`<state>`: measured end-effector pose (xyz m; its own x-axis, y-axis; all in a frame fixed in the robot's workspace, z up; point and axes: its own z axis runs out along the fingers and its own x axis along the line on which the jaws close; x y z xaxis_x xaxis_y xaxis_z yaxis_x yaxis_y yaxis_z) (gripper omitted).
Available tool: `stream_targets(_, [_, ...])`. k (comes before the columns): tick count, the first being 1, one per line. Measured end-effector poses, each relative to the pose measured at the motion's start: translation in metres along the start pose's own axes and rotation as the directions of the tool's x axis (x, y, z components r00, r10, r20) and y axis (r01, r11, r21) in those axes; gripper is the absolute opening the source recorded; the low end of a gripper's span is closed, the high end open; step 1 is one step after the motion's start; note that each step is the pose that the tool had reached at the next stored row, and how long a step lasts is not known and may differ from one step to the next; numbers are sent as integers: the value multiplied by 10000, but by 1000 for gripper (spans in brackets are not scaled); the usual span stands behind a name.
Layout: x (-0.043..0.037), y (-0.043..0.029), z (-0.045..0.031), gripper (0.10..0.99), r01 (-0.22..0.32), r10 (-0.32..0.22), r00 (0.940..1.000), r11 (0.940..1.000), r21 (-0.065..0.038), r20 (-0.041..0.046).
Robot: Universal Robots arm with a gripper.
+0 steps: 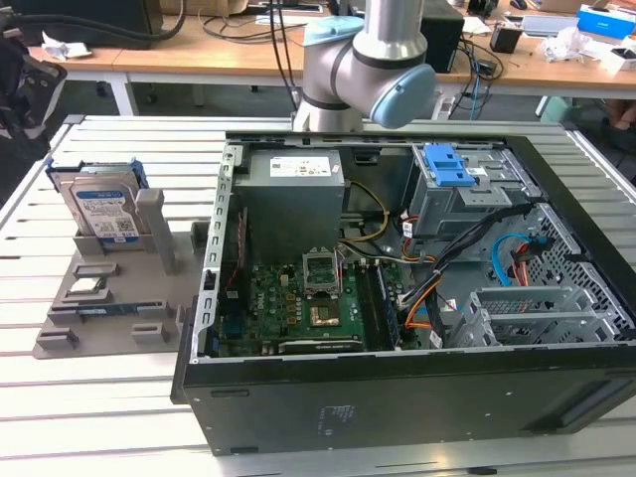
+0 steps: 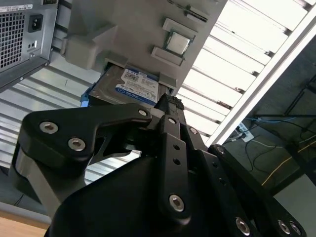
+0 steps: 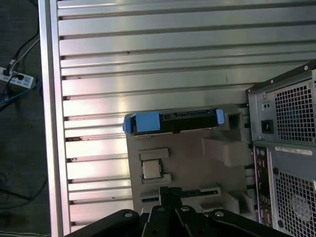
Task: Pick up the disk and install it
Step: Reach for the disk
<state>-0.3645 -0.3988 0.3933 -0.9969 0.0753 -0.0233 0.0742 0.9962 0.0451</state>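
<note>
On the grey holder (image 1: 109, 298) beside the open computer case (image 1: 397, 407), the disk (image 1: 99, 204) stands untouched. My gripper (image 3: 170, 191) hovers above it, closed, empty. Pickup and install not yet done.

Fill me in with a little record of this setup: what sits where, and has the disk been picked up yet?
disk: stands on edge in a slot of the grey holder; not yet picked up
holder's place: on the slatted table, to the exterior view's left of the computer case
computer case: open on top, boards and cables showing
gripper: over the holder in both wrist views, apart from the disk
also on the holder: a small square chip
</note>
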Motion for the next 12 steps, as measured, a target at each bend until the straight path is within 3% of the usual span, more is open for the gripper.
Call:
stream_targets(2, [98, -8, -3, 102, 1, -1, 10000, 10000, 0, 0])
stream_targets(9, [322, -25, -8, 102, 1, -1, 10000, 10000, 0, 0])
stream_targets(12, [324, -25, -8, 102, 2, -2, 10000, 10000, 1, 0])
